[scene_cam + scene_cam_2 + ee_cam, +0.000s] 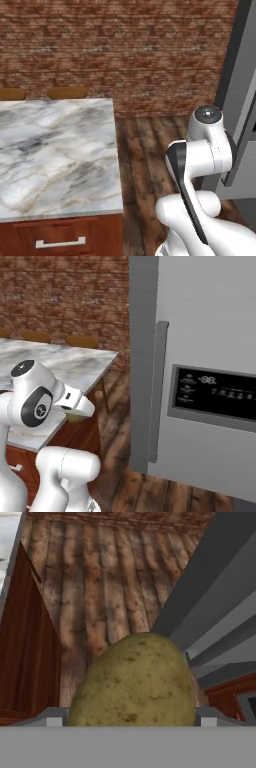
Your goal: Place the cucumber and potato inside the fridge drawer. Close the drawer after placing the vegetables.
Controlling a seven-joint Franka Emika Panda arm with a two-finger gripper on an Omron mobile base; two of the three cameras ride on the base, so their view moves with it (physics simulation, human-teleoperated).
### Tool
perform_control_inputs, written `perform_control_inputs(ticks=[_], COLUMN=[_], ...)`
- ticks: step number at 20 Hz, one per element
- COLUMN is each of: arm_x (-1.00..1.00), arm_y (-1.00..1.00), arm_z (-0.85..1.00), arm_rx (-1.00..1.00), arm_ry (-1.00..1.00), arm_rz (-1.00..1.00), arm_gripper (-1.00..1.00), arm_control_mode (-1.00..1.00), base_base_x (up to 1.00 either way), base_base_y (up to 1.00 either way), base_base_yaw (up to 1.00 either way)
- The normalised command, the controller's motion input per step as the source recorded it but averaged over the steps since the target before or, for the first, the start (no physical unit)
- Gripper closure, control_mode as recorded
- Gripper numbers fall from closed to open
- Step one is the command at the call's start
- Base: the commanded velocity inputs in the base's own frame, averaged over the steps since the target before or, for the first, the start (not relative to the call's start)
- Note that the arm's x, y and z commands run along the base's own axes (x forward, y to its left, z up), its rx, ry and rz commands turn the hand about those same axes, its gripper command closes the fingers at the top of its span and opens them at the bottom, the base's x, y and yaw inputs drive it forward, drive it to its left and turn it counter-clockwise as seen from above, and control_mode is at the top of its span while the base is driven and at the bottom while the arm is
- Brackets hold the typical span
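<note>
The left base view looks from behind the arm (200,165) forward and down over the marble counter (55,150) toward the far brick wall (115,50). The right base view faces the same counter and wall, with the grey fridge (200,356) near on its right. The hand view looks steeply down at the wooden floor (95,582), very close to the potato (132,682).

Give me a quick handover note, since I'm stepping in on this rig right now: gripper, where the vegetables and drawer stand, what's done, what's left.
Gripper: closed on the potato, which sits between the fingers in the hand view, carried above the wooden floor.
Potato: in hand, beside the grey fridge; a sliver of it shows under the wrist in the right base view.
Cucumber and fridge drawer: I cannot place either from these views. The fridge door facing the right base camera looks closed.
Done: potato picked up.
Left: put the potato in the drawer, fetch the cucumber and add it, then close the drawer.
</note>
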Motion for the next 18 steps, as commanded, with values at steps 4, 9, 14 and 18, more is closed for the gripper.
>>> perform_control_inputs(ticks=[4,9,14,18], arm_x=[0.0,0.0,0.0,0.0], arm_y=[0.0,0.0,0.0,0.0], arm_z=[0.0,0.0,0.0,0.0], arm_rx=[0.0,0.0,0.0,0.0], arm_ry=[0.0,0.0,0.0,0.0], arm_rz=[0.0,0.0,0.0,0.0], arm_gripper=[1.0,1.0,1.0,1.0], arm_control_mode=[1.0,1.0,1.0,1.0], base_base_x=[0.66,0.97,0.98,1.0], base_base_y=[-0.17,0.16,0.08,0.07], base_base_yaw=[0.01,0.06,0.07,0.12])
